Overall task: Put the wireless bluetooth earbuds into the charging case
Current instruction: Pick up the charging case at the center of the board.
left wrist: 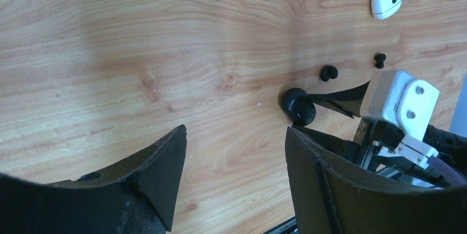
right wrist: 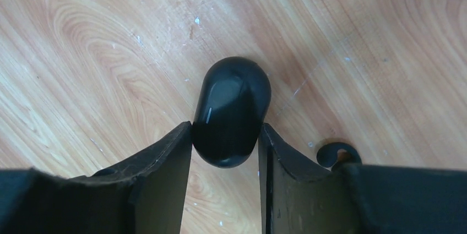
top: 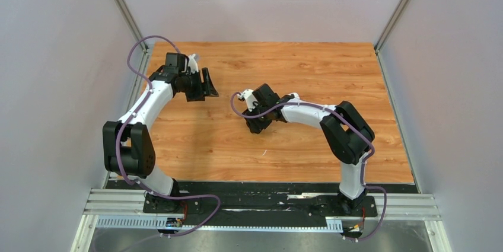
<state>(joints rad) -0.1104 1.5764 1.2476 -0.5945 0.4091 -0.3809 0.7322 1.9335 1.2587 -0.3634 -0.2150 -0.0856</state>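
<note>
A closed, black, oval charging case (right wrist: 231, 110) lies on the wooden table (top: 308, 68). My right gripper (right wrist: 224, 135) has come down over it, and both fingertips press against its sides. The same case (left wrist: 299, 105) also appears in the left wrist view, with a right finger (left wrist: 341, 97) against it. Two tiny black earbuds (left wrist: 328, 72) (left wrist: 379, 59) lie just past it; one earbud (right wrist: 333, 154) peeks out beside the right finger. A white charging case (left wrist: 386, 0) lies farther off, closed. My left gripper (left wrist: 234, 129) hangs open above bare wood, holding nothing.
Grey walls enclose the table on the left, right and back. In the top view my left gripper (top: 207, 83) sits at the left rear and my right gripper (top: 255, 123) near the middle. The right arm hides the cases and earbuds there.
</note>
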